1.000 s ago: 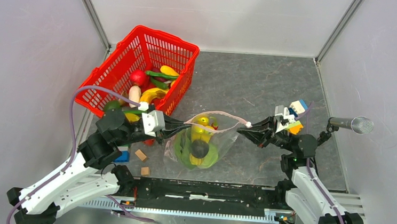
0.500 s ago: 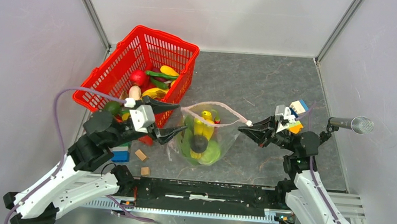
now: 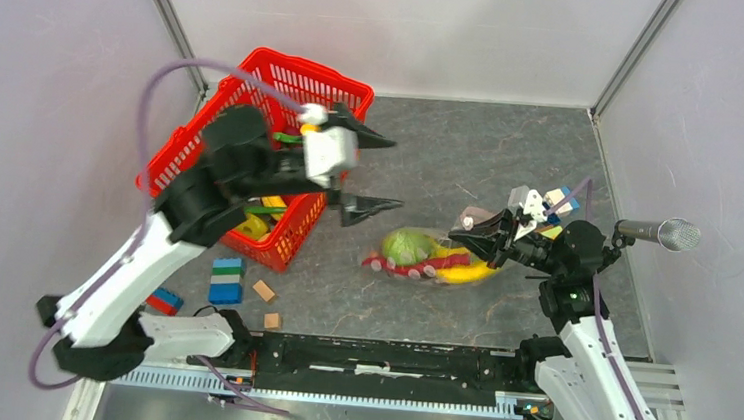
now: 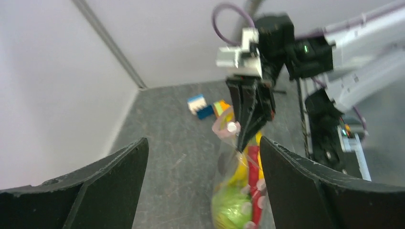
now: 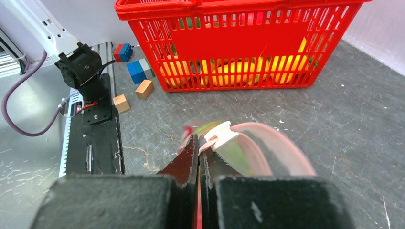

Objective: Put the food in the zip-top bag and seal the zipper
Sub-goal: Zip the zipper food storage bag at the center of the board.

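The zip-top bag (image 3: 431, 259) hangs from my right gripper, holding food: a green ball (image 3: 407, 245), a yellow banana (image 3: 465, 273) and red pieces. My right gripper (image 3: 468, 238) is shut on the bag's mouth edge, right beside the white slider (image 5: 220, 135) of the pink zipper (image 5: 274, 143). My left gripper (image 3: 391, 173) hangs open, raised above the floor between the basket and the bag, with nothing in it. In the left wrist view the bag (image 4: 239, 191) is below, between the spread fingers (image 4: 100, 191).
The red mesh basket (image 3: 288, 83) at the back left holds more food (image 3: 256, 226). Building blocks (image 3: 226, 279) and wooden cubes (image 3: 263, 290) lie near the left arm's base. More blocks (image 3: 559, 200) and a microphone (image 3: 662, 233) are at the right.
My left gripper opened, let go of the bag's mouth and rose back toward the basket. The bag's freed side dropped and the bag shifted right, still held by my right gripper.
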`<state>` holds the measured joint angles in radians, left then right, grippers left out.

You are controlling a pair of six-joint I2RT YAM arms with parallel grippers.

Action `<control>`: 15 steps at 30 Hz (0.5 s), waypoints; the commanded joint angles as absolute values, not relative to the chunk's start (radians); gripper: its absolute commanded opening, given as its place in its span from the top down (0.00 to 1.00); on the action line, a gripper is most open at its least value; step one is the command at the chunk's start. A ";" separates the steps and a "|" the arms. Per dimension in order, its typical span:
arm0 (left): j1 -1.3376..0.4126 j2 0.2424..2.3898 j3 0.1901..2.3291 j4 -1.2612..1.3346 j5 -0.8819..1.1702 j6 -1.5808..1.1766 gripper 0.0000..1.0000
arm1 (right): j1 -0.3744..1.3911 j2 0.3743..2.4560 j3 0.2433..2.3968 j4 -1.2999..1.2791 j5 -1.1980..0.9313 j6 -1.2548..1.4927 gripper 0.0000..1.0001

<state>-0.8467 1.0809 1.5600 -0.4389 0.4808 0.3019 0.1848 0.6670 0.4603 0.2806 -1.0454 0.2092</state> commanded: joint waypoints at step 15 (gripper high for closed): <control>-0.842 1.267 1.493 -0.296 0.652 0.424 0.07 | 0.204 0.866 1.045 -0.244 -1.246 -0.154 1.00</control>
